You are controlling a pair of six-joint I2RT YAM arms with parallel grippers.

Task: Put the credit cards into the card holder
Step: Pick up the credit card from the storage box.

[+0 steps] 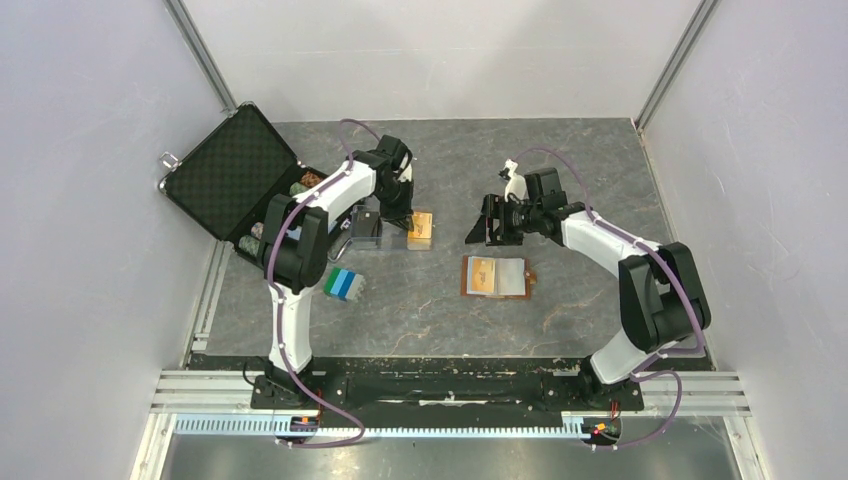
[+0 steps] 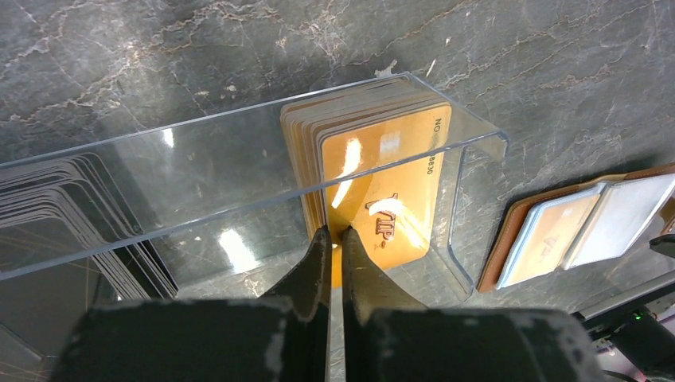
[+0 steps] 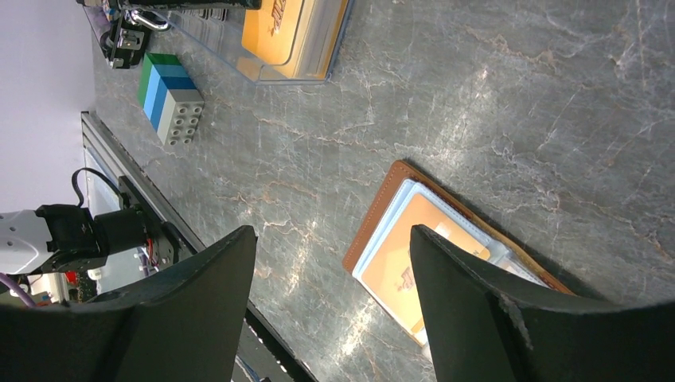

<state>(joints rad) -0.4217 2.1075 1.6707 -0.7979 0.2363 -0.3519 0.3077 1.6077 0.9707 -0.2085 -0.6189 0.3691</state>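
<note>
On the left of the grey worktop (image 1: 400, 310), the left gripper (image 2: 334, 239) has its jaws pinched on the front orange credit card (image 2: 390, 183) standing in a clear plastic tray (image 2: 477, 139); rightward, the right gripper (image 3: 333, 239) hangs with jaws apart by the unfolded tan-brown leather card holder (image 3: 374, 219).

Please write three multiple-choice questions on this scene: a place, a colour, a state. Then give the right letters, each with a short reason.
1. Where do the orange cards stand? A) in the clear tray B) in the black case C) on the striped block
2. What colour is the card showing in the open card holder? A) green B) orange C) red
3. How is the right gripper? A) shut on the card holder B) shut on a block C) open
1 A: clear walls surround them. 2 B: an orange face lies in its pocket. 3 C: its jaws stand wide apart.
</note>
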